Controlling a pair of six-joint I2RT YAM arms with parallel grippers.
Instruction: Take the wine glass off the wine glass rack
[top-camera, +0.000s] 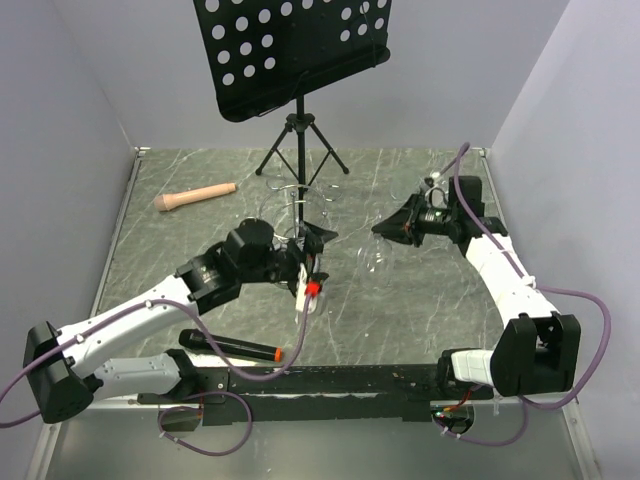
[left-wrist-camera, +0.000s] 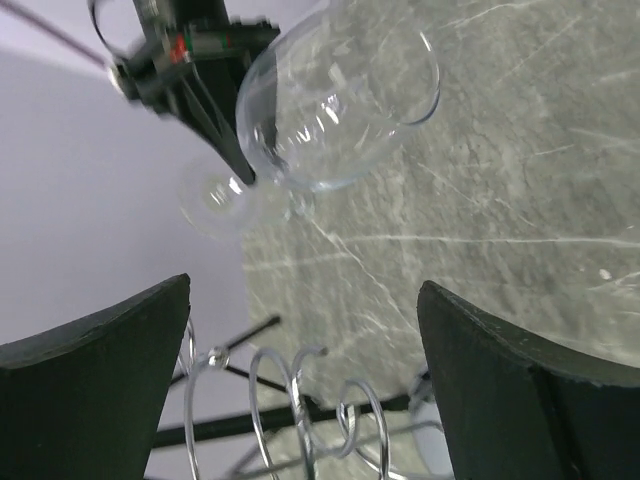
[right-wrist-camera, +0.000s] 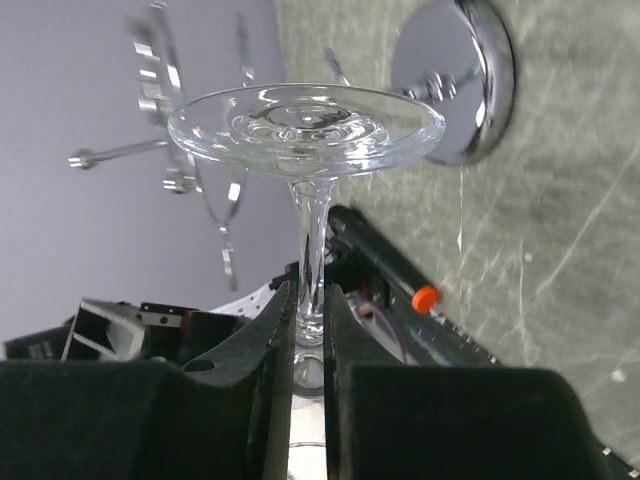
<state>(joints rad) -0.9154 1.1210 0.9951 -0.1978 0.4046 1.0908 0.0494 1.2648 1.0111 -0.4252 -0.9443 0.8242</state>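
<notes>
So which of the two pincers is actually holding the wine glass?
The right pincer: it is shut on the stem of the wine glass. The left pincer stands wide open and empty near the wine glass rack.

Soft even light, glints on wine glass (left-wrist-camera: 330, 110)

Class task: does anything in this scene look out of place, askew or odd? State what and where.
The wine glass is off the chrome wine glass rack, pinched by its stem in the right hand and tipped sideways, crosswise to the rack's post. Nothing looks spilled or broken.
</notes>
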